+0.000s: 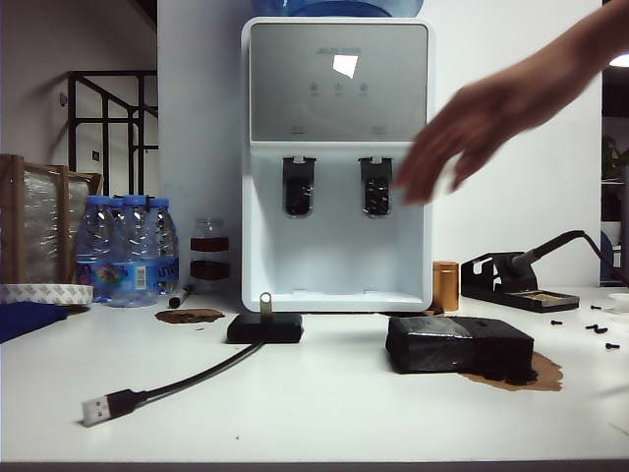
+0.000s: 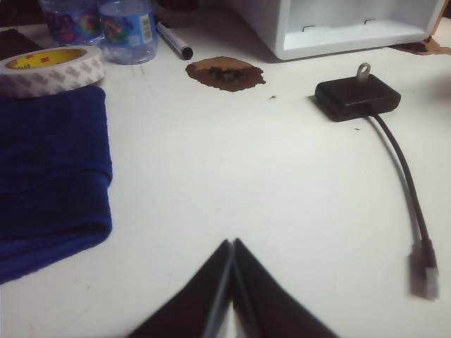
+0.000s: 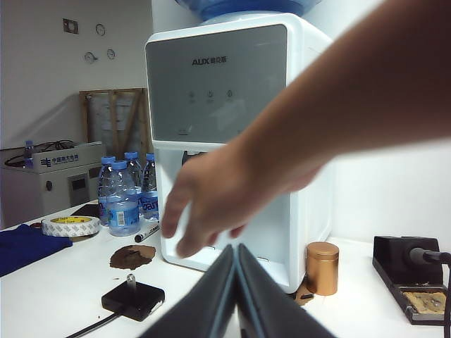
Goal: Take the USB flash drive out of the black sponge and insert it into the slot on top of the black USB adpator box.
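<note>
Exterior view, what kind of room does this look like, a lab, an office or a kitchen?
Probably an electronics workshop or lab bench in an office. A black soldering iron in its stand sits on the white table beside loose black screws, with a white water dispenser behind.

Closed left end effector (image 2: 232, 282) hovers; USB flash drive (image 2: 363, 71) upright in black USB adpator box (image 2: 356, 97).

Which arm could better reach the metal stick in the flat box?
Probably left: the USB flash drive stands in the black USB adpator box ahead of the left gripper; a person's hand crosses before the right gripper.
</note>
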